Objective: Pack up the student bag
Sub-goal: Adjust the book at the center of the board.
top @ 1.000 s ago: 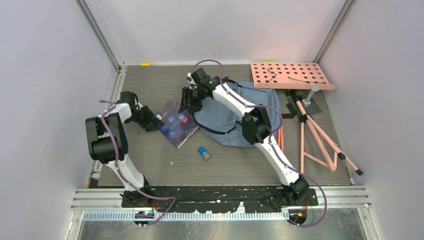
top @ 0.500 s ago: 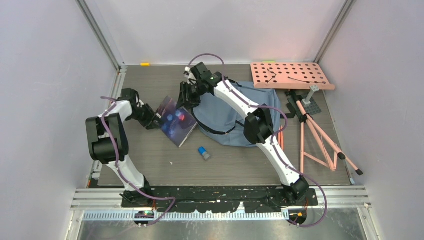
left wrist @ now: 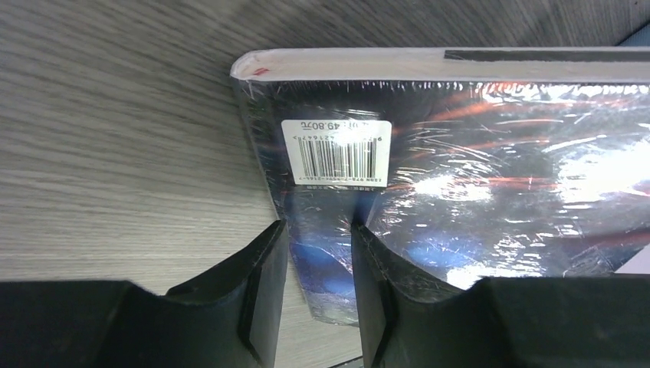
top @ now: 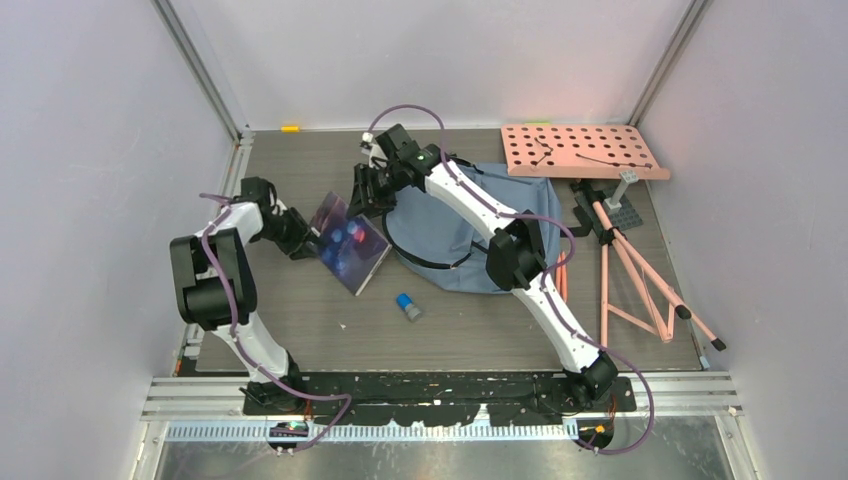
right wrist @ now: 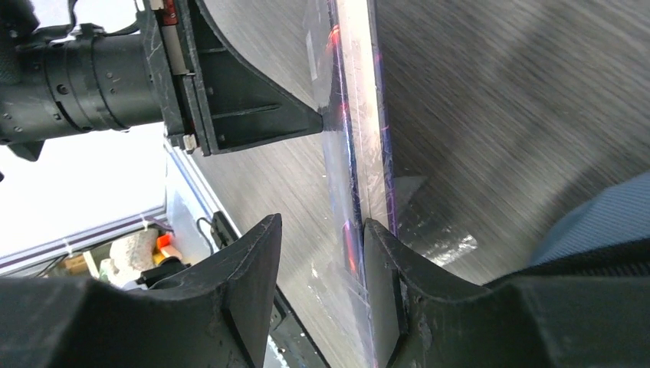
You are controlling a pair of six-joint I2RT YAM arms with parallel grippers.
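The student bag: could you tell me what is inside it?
Its interior is covered: only the outer fabric of the student bag shows, the right arm across it. The book is outside, the left gripper's fingertips against its back cover, one edge between the fingers of the right gripper.

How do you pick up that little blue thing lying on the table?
Probably the middle of the little blue thing, from straight above. It lies on its side, slanted, nothing touching it, so turned jaws could straddle its narrow width. First a gripper must be free: the left gripper and right gripper both prop up the shiny book.
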